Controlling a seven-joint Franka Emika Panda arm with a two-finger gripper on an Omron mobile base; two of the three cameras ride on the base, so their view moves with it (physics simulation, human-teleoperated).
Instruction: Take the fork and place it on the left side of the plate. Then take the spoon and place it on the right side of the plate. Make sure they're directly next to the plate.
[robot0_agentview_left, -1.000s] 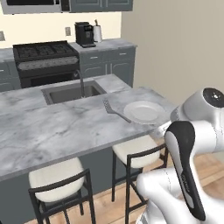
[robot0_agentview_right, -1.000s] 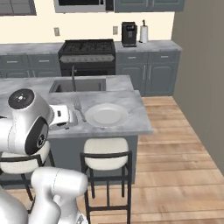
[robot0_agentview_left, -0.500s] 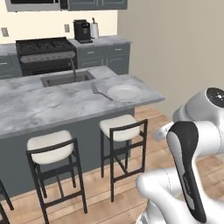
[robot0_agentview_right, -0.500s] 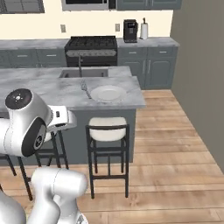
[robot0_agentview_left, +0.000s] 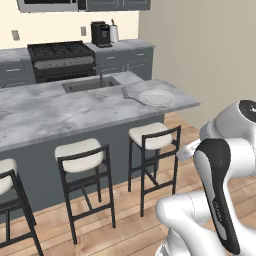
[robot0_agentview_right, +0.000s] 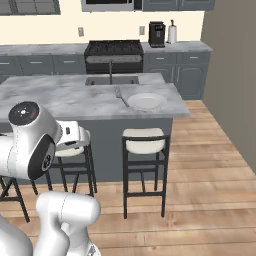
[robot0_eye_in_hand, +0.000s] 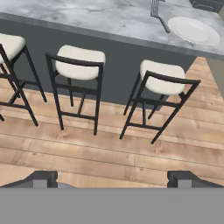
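The white plate (robot0_agentview_left: 156, 96) (robot0_agentview_right: 146, 101) (robot0_eye_in_hand: 194, 30) rests near the right end of the marbled island counter (robot0_agentview_left: 60, 112). The grey fork (robot0_agentview_left: 131, 95) (robot0_agentview_right: 120, 95) (robot0_eye_in_hand: 158, 15) lies on the counter just left of the plate, close to its rim. The spoon is out of view. My gripper (robot0_eye_in_hand: 113, 179) is open, its fingertips (robot0_eye_in_hand: 43, 177) wide apart with nothing between them. It hangs well back from the island, over the wooden floor and above the stools.
Black-framed stools (robot0_agentview_left: 152, 137) (robot0_agentview_right: 145, 142) (robot0_eye_in_hand: 166, 78) with pale seats line the near side of the island. A sink (robot0_agentview_right: 112, 80) is set in the counter behind the fork. A stove (robot0_agentview_left: 60, 52) and a coffee machine (robot0_agentview_right: 157, 34) stand along the back wall.
The whole picture has shifted: the base has drawn back from the island, so the stools and floor now show. Fork and plate keep their places on the counter. The gripper stays open.
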